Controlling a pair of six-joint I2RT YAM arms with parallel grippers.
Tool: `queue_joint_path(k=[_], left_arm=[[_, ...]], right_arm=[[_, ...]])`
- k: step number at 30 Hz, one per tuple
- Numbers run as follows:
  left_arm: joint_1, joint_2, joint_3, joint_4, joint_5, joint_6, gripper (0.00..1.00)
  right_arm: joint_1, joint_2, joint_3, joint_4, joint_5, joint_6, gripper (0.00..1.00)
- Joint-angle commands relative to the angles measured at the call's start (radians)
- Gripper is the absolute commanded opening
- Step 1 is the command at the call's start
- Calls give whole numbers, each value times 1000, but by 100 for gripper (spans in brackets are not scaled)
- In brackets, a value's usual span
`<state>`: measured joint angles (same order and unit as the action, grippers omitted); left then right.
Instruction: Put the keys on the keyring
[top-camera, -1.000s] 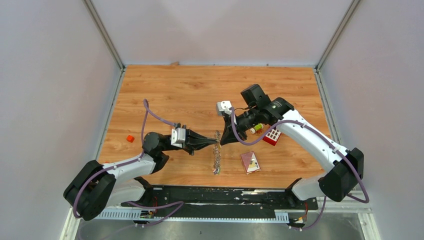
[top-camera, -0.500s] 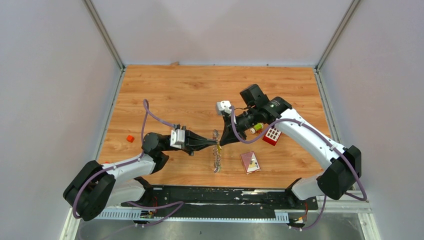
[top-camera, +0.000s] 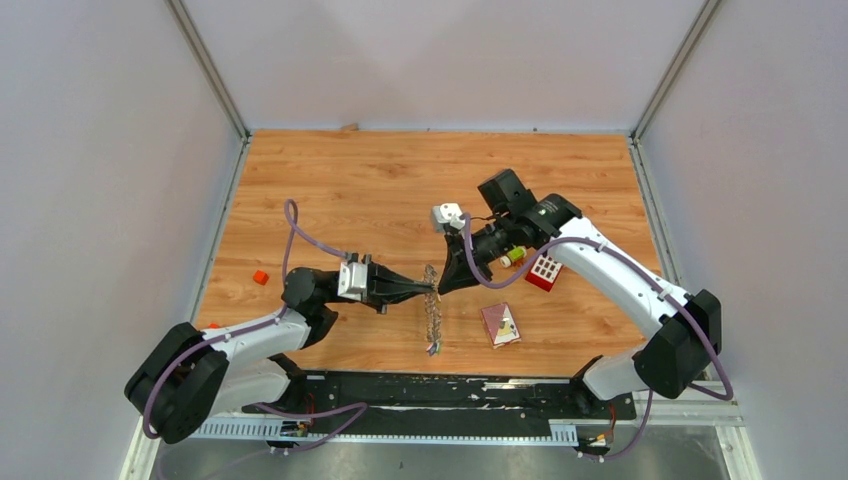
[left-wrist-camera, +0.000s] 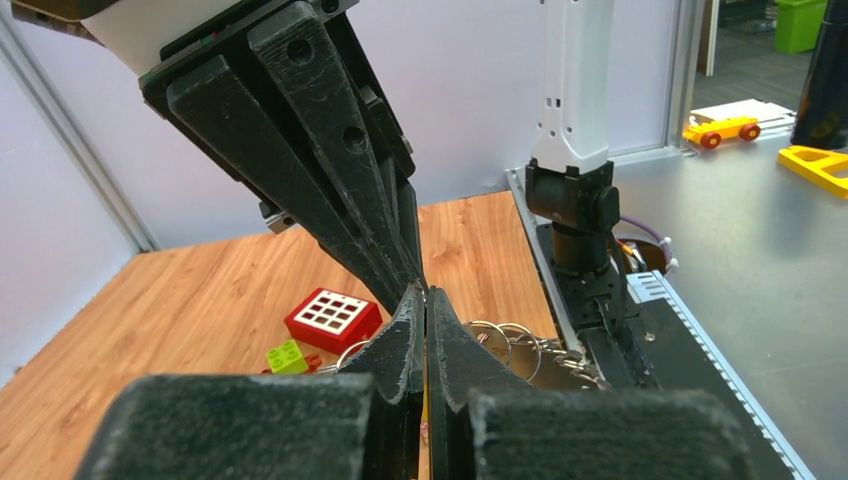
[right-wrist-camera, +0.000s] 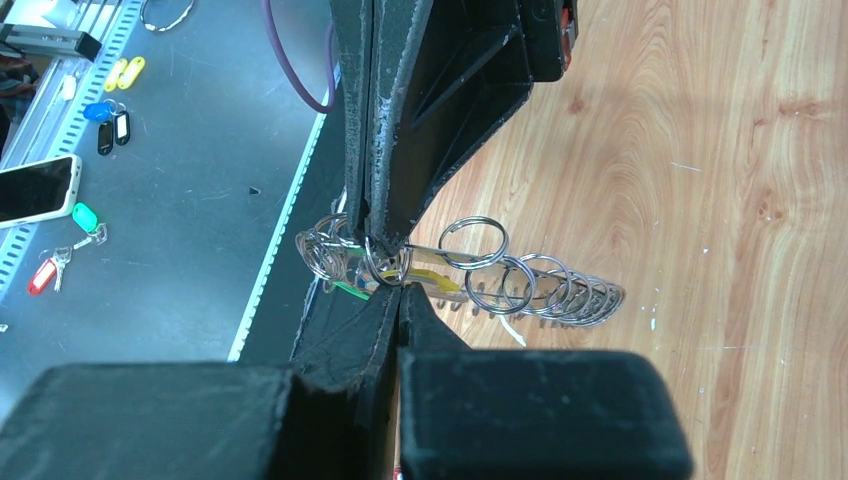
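Note:
The keyring (top-camera: 433, 315) looks like a string of silver split rings, held up in the air clear of the wood. It also shows in the right wrist view (right-wrist-camera: 540, 285) and the left wrist view (left-wrist-camera: 500, 340). A yellow-tagged key (right-wrist-camera: 432, 281) and a green tag (right-wrist-camera: 345, 290) hang in the bunch. My left gripper (top-camera: 430, 288) is shut, with a yellow sliver between its fingers (left-wrist-camera: 400, 350). My right gripper (top-camera: 441, 289) is shut tip to tip against it, and its fingertips (right-wrist-camera: 385, 305) pinch a ring (right-wrist-camera: 386, 263) of the bunch.
A red block with white buttons (top-camera: 545, 270), a yellow-red-green toy (top-camera: 513, 255) and a pink card (top-camera: 500, 324) lie to the right. A small orange cube (top-camera: 260, 277) lies at the left. A phone (right-wrist-camera: 35, 190) and loose coloured key tags (right-wrist-camera: 100, 115) lie on the metal shelf off the table.
The right gripper has edged a little left and nearer, and the left gripper has drawn slightly left. The string of rings has shifted slightly with them. Both stay shut.

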<state>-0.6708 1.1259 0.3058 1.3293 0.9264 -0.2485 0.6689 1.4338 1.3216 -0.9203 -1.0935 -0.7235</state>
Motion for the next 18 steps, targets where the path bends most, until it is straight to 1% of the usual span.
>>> queue_joint_path(k=[1,7,12,14,15,18], left_arm=[[-19,-17,12,86,4,6,0],[-18,-13,10,81,7,14,0],[-18,-14,10,77,6,16,0],[-18,-15,10,76,3,17,0],[-19,-15,9,76,2,17,0],[-18,-15,9,73,-4,17,0]], right_arm=[[32,14,2,51,-31,-39,0],[41,12,13,49,-23,-40,1],[43,-16,12,47,-4,-40,5],[42,-33,7,48,10,-42,9],[43,-41,5,47,17,-42,12],[42,-71,2,44,51,-45,28]])
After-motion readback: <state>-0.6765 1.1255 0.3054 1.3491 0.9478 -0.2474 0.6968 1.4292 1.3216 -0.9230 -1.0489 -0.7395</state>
